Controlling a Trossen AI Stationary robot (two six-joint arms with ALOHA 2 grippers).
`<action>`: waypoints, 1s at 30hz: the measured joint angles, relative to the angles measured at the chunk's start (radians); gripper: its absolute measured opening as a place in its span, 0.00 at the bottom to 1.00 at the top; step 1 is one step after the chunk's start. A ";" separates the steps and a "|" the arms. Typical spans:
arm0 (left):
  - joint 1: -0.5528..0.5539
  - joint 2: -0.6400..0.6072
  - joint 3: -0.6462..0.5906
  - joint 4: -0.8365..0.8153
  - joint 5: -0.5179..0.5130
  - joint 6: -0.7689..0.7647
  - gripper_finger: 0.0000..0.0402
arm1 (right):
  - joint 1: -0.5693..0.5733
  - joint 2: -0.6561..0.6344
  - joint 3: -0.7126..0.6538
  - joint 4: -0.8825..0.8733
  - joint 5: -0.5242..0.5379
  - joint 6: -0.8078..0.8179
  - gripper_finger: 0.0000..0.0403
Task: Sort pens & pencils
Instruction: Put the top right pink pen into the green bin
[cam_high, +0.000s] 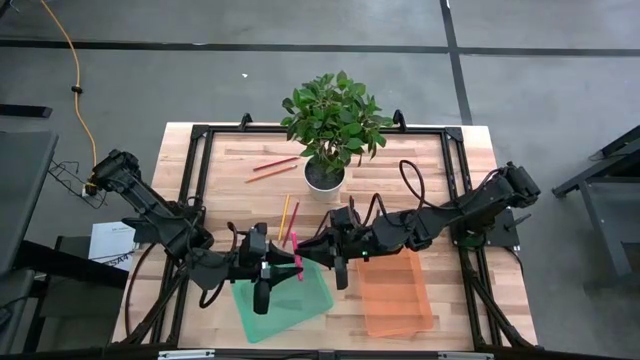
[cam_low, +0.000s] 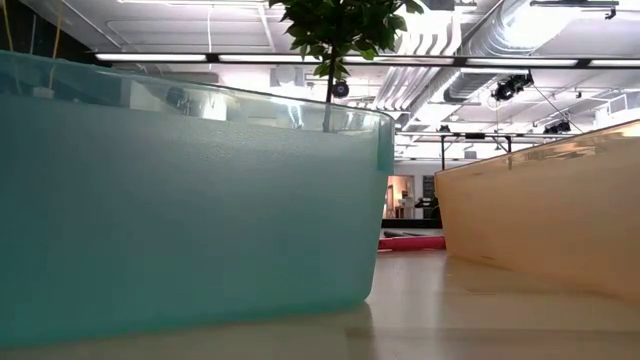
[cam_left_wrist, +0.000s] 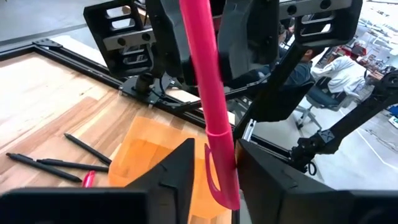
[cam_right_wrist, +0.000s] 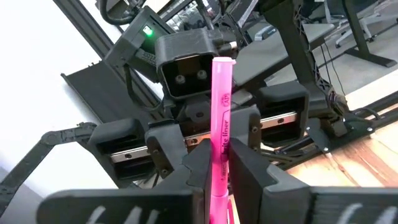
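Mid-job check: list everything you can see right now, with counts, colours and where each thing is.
held pen: one, pink, between both grippers, by the green tray's far edge
loose pink pen: one, only its end shows, on the table by the black pens
black pens: three, black, on the table beside the orange tray
pencils: four, red, orange and yellow, two pairs on the table near the plant
green tray: one, front left
orange tray: one, front right
plant: one, green, white pot, back centre
table: one, wood
paper: one, white, off the table's left
people: at least two, seated, in the room behind
left gripper: at the held pen
right gripper: jaws shut on the held pen
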 joint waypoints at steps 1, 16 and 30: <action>0.000 0.000 0.000 0.000 0.000 0.005 0.21 | 0.000 0.000 0.000 0.000 0.000 0.000 0.08; 0.000 -0.009 0.000 0.000 -0.001 0.049 0.15 | 0.000 0.000 0.000 0.021 0.000 -0.028 0.08; 0.000 -0.016 0.000 -0.001 -0.008 0.076 0.13 | -0.001 -0.001 0.000 0.039 0.003 -0.068 0.29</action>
